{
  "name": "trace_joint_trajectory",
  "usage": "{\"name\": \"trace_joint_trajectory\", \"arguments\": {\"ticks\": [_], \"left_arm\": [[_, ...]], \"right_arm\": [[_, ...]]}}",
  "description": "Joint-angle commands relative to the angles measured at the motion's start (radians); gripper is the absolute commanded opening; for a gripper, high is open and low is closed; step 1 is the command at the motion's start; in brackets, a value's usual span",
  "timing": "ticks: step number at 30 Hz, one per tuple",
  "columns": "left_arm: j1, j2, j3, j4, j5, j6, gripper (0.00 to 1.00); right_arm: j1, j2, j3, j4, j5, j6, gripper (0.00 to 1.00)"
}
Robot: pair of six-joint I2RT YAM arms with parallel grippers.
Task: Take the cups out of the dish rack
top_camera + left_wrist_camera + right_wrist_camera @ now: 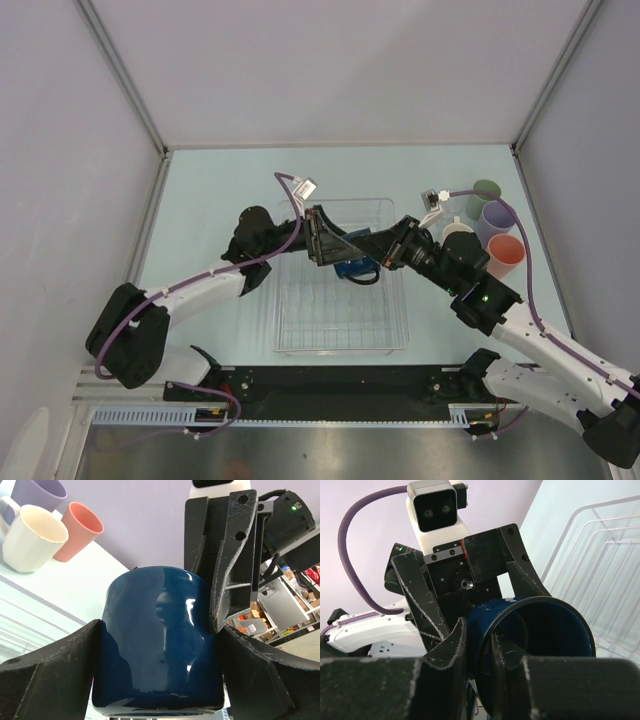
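Left tool [160, 630]: jaws spread wide and clamped on the glossy dark blue handled mug [160, 645], one finger flat on each side of the body. Right tool [475, 635]: nearly closed, pinching the same mug's wall at the rim, one finger [451, 645] outside and the other inside the mouth. So both my tools have the mug at once. Its mouth faces the right wrist camera.

In the overhead view, left tool [325, 240] and right tool [378, 248] meet over the far half of the rectangular clear plastic dish rack [300, 345] with its thin wire grid. The mug [352, 268] hangs between them, handle loop toward the rack's near side. It is clear of the grid.

I see no other cup inside the rack. The rack sits mid-way across the pale green bench [210, 200].

Four cups stand on the bench, right of the rack's far-right corner:
- Cream-white mug [458, 235]: closest to the rack.
- Sage green tumbler [487, 190]: farthest back.
- Lavender tumbler [497, 216]: just in front of the green one.
- Salmon-orange tumbler [505, 252]: nearest to me of the group.

The left wrist view shows the cream, lavender and salmon cups upright, mouths up.
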Motion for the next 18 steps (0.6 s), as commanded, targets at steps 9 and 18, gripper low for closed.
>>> {"name": "trace_joint_trajectory", "arguments": {"ticks": [9,18], "left_arm": [[0.157,-0.002,0.021,-0.361,-0.365,0.021,0.85],[0.184,0.052,0.036,-0.398,-0.299,-0.002,0.86]], "right_arm": [[-0.007,-0.069,0.008,-0.014,0.049,-0.125,0.00],[-0.007,-0.060,0.009,-0.003,0.046,-0.124,0.00]]}}
